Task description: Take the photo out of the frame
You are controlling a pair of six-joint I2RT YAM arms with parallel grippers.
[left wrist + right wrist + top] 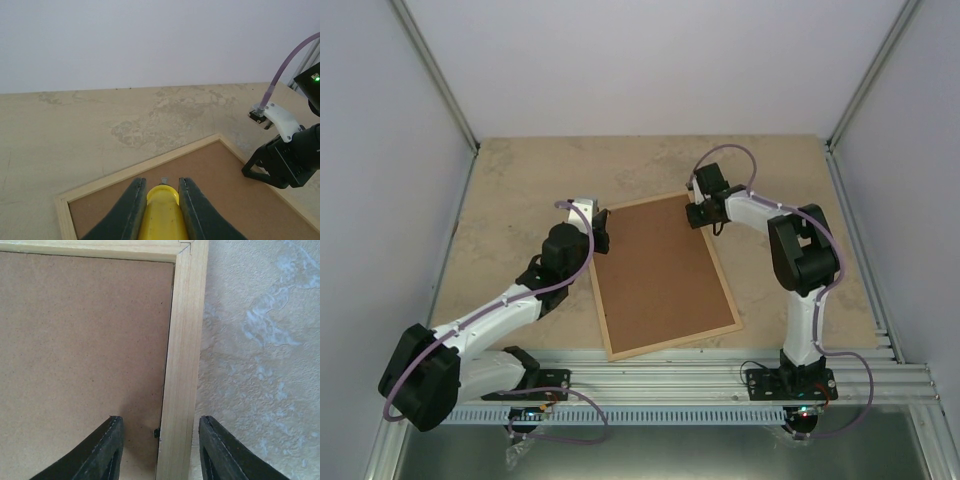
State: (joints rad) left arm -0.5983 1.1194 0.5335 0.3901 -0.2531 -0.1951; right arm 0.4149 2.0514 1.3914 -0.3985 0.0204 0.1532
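— Where was the frame [182,365]?
— Flat on the desk [520,190], brown backing board [660,275] up.
— And the tools?
— The right tool [159,422] stood apart, astride a frame rail; the left tool [162,181] clamped a yellow piece [161,212].
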